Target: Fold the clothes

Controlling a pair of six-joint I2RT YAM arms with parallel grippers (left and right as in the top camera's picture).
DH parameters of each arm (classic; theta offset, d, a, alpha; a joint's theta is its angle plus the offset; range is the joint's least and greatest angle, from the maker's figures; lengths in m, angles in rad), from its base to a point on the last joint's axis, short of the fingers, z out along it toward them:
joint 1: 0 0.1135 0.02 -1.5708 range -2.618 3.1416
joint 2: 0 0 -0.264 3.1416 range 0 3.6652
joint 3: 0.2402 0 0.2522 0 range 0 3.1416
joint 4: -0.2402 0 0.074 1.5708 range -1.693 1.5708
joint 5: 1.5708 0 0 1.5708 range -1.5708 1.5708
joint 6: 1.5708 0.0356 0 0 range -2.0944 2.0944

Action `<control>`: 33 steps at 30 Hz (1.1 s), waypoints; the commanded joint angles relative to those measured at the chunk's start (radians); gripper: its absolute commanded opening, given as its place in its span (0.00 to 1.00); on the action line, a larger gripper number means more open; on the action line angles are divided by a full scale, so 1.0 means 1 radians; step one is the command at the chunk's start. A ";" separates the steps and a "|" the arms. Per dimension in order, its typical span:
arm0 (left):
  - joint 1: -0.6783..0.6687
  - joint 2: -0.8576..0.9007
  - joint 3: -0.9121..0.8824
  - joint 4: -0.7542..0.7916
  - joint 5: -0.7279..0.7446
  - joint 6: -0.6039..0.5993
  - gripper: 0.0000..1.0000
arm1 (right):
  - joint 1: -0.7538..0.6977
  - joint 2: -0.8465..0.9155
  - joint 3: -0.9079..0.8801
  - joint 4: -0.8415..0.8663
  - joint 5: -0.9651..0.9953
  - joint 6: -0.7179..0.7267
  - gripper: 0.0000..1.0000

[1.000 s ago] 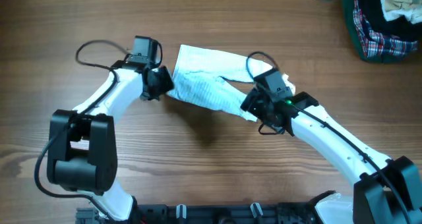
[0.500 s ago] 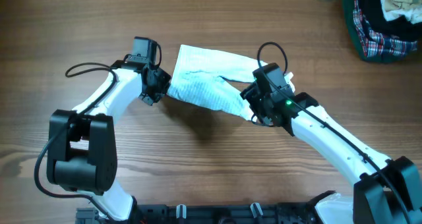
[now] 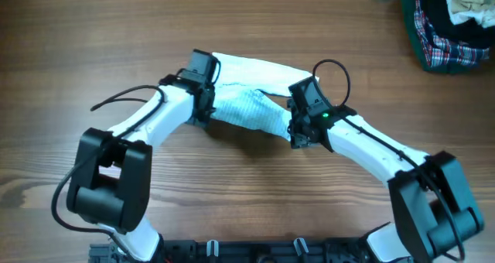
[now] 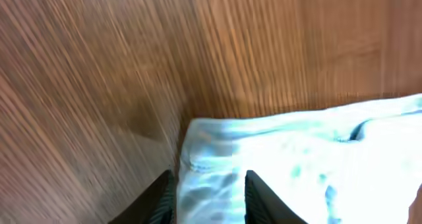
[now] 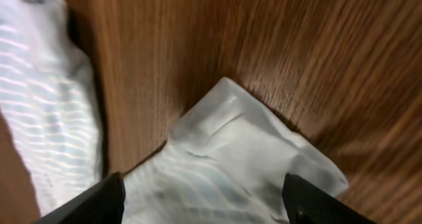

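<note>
- Overhead: garment (image 3: 246,108) lies mid-table, long axis running left to right.
- At its left end, left claw (image 3: 206,108) straddles the hem; can't tell if it grips.
- At its right corner, right claw (image 3: 297,133) gapes wide.

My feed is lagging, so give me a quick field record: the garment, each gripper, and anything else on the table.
garment: clothes, pale blue-and-white, rumpled, lying between the two arms
left: left gripper at the garment's left edge, cloth between its fingers; grip unclear
right: right gripper with jaws wide, straddling a corner at the garment's right end
other: heap of plaid and dark clothes at the far right corner, apart from the garment
surface: wooden table
</note>
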 commanded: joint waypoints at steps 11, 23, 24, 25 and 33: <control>-0.002 0.080 0.011 -0.004 -0.064 0.138 0.21 | 0.010 0.019 0.003 0.013 -0.059 -0.022 0.73; -0.002 0.096 0.009 -0.033 -0.020 0.193 0.04 | 0.006 0.008 0.005 0.007 -0.108 -0.109 0.67; -0.002 0.096 0.009 -0.037 -0.020 0.193 0.04 | 0.003 -0.008 0.011 0.006 -0.096 -0.143 0.72; -0.002 0.096 0.009 -0.039 -0.020 0.193 0.04 | 0.003 -0.026 0.019 0.003 -0.086 -0.182 0.76; -0.002 0.096 0.009 -0.040 -0.020 0.193 0.04 | 0.003 -0.122 0.029 -0.168 -0.072 -0.202 0.78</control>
